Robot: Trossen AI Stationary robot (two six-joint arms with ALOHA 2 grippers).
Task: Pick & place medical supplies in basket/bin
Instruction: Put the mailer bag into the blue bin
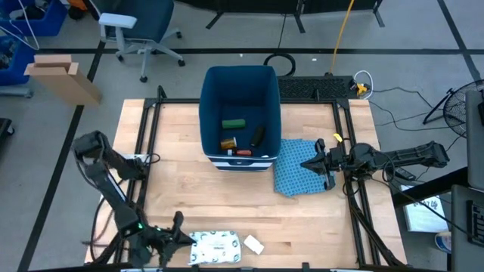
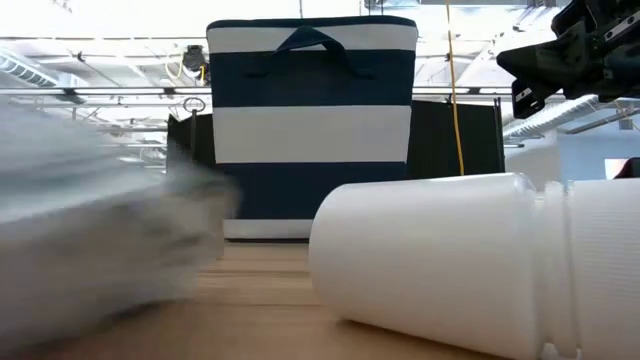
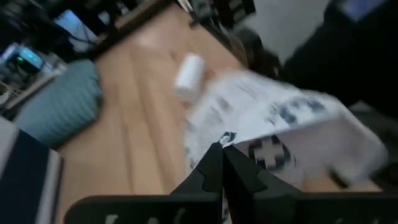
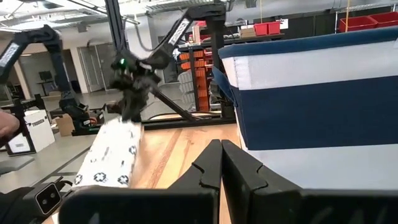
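Observation:
The dark-blue bin (image 1: 240,113) stands at the table's far middle. It holds a green box (image 1: 233,123), an orange bottle (image 1: 228,143) and a red-white tube (image 1: 242,152). A white speckled flat packet (image 1: 217,247) sits at the near edge, with my left gripper (image 1: 184,239) shut on it. Just right of it a small white bottle (image 1: 253,244) lies on its side. My right gripper (image 1: 316,162) is shut, holds nothing, and hovers over the blue patterned cloth (image 1: 299,175). My left gripper pinches the packet's left-hand edge (image 3: 233,140) between its two fingers. It comes from the table's left, slanting down. That end (image 4: 130,127) is raised and the packet slopes down away from the fingers. Whether its low end (image 4: 99,177) still rests on the table I cannot tell.
The blue cloth lies bunched right of the bin, under my right arm. The white bottle (image 2: 470,260) fills the low view's foreground. Black frame rails (image 1: 151,143) run along the table's left and right sides. Bare wood (image 1: 204,196) lies between the packet and the bin.

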